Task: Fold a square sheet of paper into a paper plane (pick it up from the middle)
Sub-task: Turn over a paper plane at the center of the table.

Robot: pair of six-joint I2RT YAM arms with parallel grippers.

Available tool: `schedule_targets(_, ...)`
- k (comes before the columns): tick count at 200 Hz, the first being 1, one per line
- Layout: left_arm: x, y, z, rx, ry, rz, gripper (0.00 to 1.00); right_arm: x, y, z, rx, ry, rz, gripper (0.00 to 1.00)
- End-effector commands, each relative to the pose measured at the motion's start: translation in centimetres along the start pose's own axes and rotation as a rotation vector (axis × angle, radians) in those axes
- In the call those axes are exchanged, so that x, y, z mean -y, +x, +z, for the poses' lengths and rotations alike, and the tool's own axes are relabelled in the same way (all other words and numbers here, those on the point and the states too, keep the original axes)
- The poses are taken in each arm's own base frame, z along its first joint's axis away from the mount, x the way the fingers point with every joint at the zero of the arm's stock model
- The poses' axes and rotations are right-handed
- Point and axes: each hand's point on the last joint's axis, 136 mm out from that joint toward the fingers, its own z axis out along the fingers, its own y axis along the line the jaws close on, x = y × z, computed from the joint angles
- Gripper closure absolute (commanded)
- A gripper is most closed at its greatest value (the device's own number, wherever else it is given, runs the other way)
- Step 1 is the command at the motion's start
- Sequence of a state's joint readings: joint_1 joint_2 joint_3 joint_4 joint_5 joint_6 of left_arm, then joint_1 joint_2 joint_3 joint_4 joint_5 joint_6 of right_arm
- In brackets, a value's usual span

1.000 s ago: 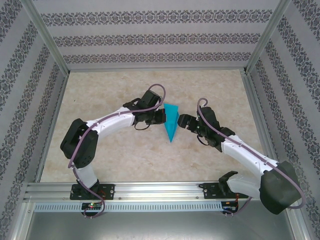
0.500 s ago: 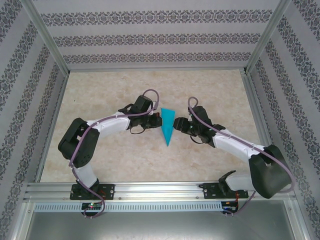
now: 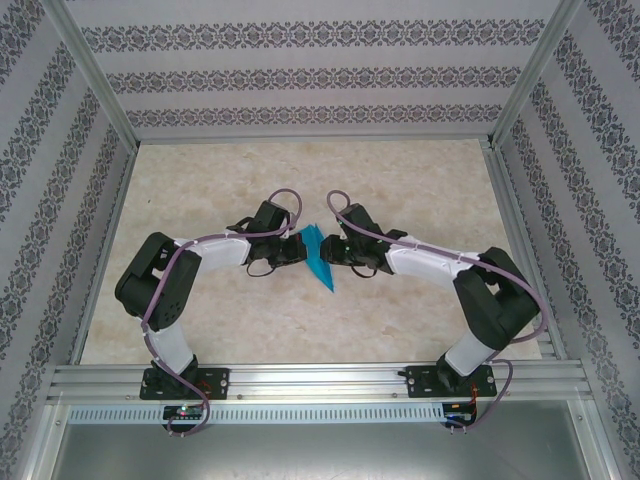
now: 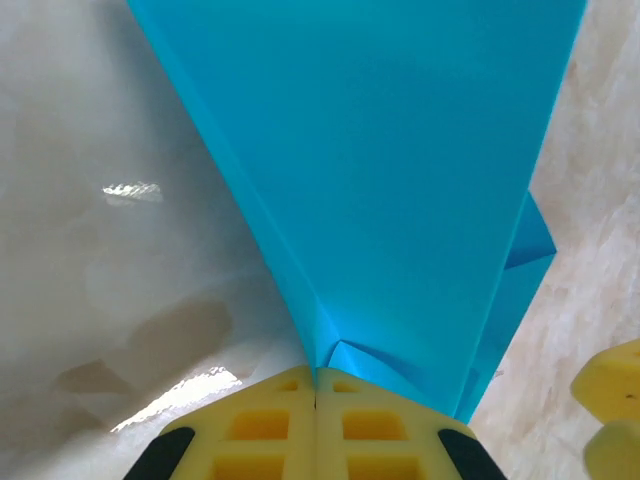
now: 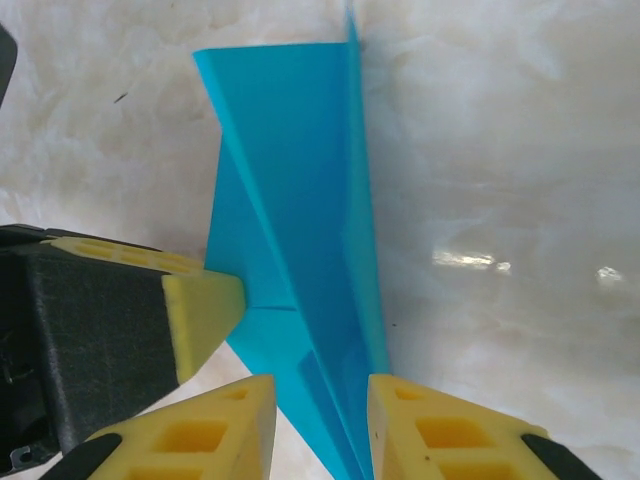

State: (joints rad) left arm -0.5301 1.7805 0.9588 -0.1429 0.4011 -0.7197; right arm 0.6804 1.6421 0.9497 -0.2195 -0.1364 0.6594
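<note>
Both arms have swung in close. Left jaws are pinched shut on the paper plane (image 3: pixel 318 258), mid-worktop (image 3: pixel 420 180). Right jaws, half open, sit on each side of its narrow end.

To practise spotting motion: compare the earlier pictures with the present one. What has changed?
The right end effector swung left to the plane and its jaws narrowed around it. The left end effector carried the plane left and slightly nearer. Unchanged: the left grip on the plane.
</note>
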Motion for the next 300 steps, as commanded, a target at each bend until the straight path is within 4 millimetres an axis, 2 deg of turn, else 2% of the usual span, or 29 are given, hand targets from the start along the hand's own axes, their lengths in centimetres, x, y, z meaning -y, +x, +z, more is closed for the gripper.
schedule_targets(1,0.2,-1.1,-0.2,0.042,0.011,0.004,0.95,-0.6,-0.2,0.3,-0.011,0.035,-0.060,0.70)
schedule_targets(26,0.1,-1.0,-0.3,0.037,0.005,0.011,0.95,-1.4,-0.2,0.2,-0.009,0.030,-0.095,0.71)
schedule_targets(85,-0.3,-0.9,0.1,0.027,-0.006,0.008,0.95,-0.2,0.6,1.3,-0.052,0.080,-0.100,0.65)
schedule_targets(161,-0.4,-0.9,0.1,0.023,-0.015,0.008,0.95,0.2,1.7,2.3,-0.100,0.087,-0.110,0.62)
schedule_targets(220,-0.7,-1.0,0.0,0.025,-0.037,0.008,0.95,0.4,2.0,1.5,-0.095,0.100,-0.125,0.57)
schedule_targets(300,-0.8,-0.9,0.2,0.022,-0.042,0.002,0.95,0.8,4.1,1.5,-0.130,0.125,-0.137,0.58)
